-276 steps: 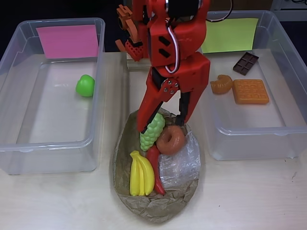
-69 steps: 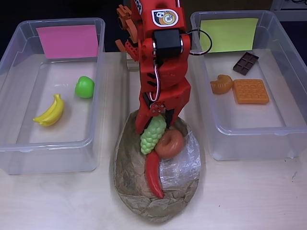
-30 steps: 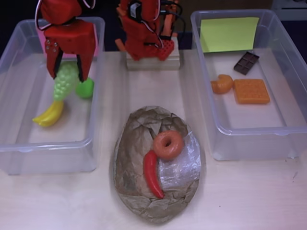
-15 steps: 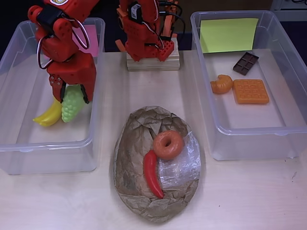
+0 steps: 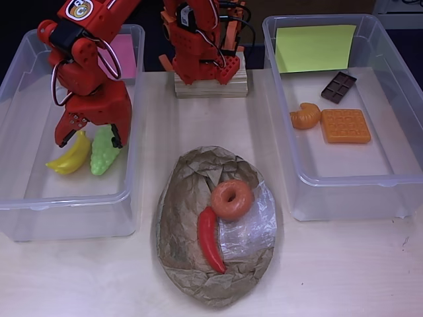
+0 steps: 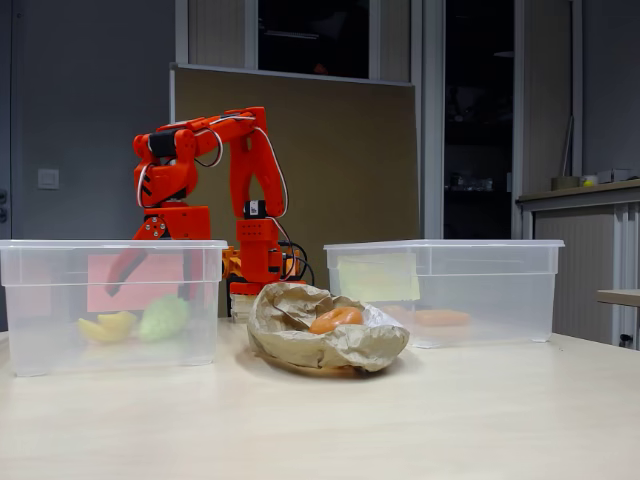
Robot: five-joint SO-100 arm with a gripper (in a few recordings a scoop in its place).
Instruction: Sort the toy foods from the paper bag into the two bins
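My red gripper (image 5: 90,137) hangs open inside the left bin (image 5: 66,201), the one with the pink label (image 5: 126,56). Just under its spread fingers, the green grapes (image 5: 104,152) lie on the bin floor beside the yellow bananas (image 5: 69,156). In the fixed view the gripper (image 6: 152,272) stands above the grapes (image 6: 163,318) and bananas (image 6: 108,325). The paper bag (image 5: 188,264) holds a brown donut (image 5: 231,199) and a red chili (image 5: 209,239). The right bin (image 5: 350,181), with a yellow-green label (image 5: 314,47), holds the croissant (image 5: 305,117), waffle (image 5: 346,125) and chocolate bar (image 5: 338,86).
The arm's base (image 5: 205,53) sits on a wooden block between the two bins at the back of the table. The bag (image 6: 300,340) lies in front of it, between the bins. Bare tabletop runs along the front edge.
The gripper has opened and let go of the grapes, which now lie on the left bin's floor beside the bananas. The bag and right bin are unchanged.
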